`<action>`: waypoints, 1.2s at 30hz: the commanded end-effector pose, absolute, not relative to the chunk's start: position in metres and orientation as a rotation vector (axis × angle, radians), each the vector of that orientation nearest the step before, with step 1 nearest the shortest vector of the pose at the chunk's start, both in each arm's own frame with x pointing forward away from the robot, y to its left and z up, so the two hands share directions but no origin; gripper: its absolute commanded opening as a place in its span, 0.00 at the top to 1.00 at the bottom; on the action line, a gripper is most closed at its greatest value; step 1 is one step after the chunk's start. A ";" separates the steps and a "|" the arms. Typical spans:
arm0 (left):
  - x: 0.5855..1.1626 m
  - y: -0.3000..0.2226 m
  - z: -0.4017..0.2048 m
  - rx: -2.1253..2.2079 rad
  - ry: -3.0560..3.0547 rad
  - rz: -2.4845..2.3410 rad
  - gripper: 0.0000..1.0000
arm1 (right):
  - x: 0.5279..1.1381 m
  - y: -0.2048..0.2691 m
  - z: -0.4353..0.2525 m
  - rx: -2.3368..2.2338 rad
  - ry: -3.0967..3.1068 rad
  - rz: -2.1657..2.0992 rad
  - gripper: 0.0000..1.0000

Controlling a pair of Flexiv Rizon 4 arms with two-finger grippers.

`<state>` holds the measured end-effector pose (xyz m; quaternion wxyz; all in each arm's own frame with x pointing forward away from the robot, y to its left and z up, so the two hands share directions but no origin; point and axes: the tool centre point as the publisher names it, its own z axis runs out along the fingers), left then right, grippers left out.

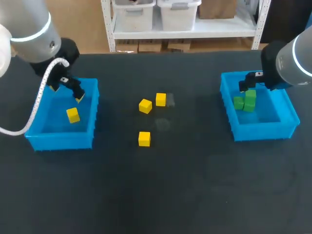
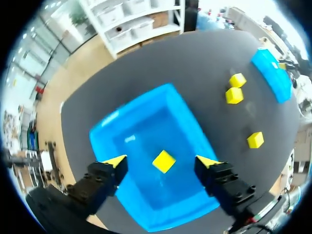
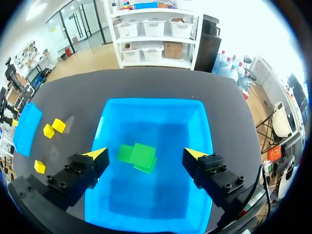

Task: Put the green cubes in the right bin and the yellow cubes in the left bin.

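Green cubes [image 1: 245, 101] sit piled in right bin [image 1: 290, 117]. One yellow cube [image 1: 73, 115] lies in left bin [image 1: 61, 140], and three more yellow cubes [image 1: 145, 106] are loose on worktop [image 1: 195, 185] between the bins. Left end effector [image 2: 161, 160] and right end effector [image 3: 146, 153] are both released and empty, each above its own bin.

Hiding part of the far wall of the left bin [image 1: 61, 141] behind the left gripper [image 1: 67, 92] in the head view. Overlapping the green cubes [image 3: 139, 157] in the right wrist view, leaving their count beyond 2 unclear. Running the left arm [image 1: 29, 24] and the right arm [image 1: 297, 58] off the head view's edges.
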<state>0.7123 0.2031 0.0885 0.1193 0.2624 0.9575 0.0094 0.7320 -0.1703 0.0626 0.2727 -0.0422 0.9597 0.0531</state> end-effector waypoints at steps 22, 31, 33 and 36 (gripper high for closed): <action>0.747 0.035 0.099 1.263 2.641 -0.070 0.00 | 0.731 -0.170 0.062 -0.112 2.577 0.141 0.00; 0.753 0.013 0.065 1.234 2.711 0.056 0.00 | 0.731 -0.170 0.062 -0.112 2.577 0.141 0.00; 0.753 0.010 0.060 1.206 2.738 0.068 0.00 | 0.731 -0.170 0.062 -0.112 2.577 0.141 0.00; 0.753 0.005 0.054 1.166 2.766 0.083 0.00 | 0.731 -0.170 0.062 -0.112 2.577 0.141 0.00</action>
